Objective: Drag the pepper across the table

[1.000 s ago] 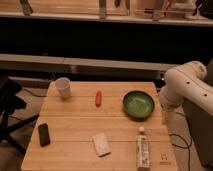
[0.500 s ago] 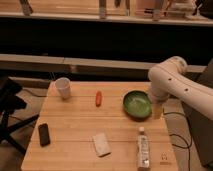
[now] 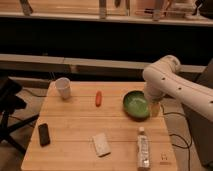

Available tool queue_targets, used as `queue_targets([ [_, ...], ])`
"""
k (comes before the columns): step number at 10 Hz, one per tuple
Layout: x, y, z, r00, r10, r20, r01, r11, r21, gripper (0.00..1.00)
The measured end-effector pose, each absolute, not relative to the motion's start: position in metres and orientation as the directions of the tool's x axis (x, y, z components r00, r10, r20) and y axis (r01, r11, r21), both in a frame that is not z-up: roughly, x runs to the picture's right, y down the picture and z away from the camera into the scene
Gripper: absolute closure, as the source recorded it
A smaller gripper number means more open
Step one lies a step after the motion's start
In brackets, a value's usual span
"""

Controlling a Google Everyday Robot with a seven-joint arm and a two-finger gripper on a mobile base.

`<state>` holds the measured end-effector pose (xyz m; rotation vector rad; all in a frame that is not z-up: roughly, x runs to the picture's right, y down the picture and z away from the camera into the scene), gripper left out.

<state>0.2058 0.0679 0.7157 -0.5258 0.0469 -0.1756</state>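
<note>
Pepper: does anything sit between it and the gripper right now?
Yes. The green bowl sits between the gripper, at the bowl's right rim, and the pepper beyond it on the table.

Hand (image 3: 155, 108) mostly hidden behind arm (image 3: 167, 82), beside bowl (image 3: 135, 105).

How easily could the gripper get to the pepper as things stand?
Probably yes: the gripper hangs beside the green bowl, and only that low bowl sits between it and the pepper, so it could likely pass over.

txt: none legible, bottle (image 3: 143, 150) incl. | claw (image 3: 155, 107): at right rim of green bowl (image 3: 135, 105)
</note>
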Motion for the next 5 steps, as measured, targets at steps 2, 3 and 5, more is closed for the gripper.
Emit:
queue_targets([
  [2, 0.1929, 0.0630, 0.7183, 0.978, -0.208, 0.015, 0.188, 0.847, -0.497, 0.20],
  [3, 0.1929, 0.0630, 0.7183, 0.978, -0.208, 0.015, 0.188, 0.847, -0.497, 0.20],
  [5, 0.1839, 0.0562, 0.7233, 0.964, -0.263, 0.039, 0.248, 0.837, -0.487, 0.20],
])
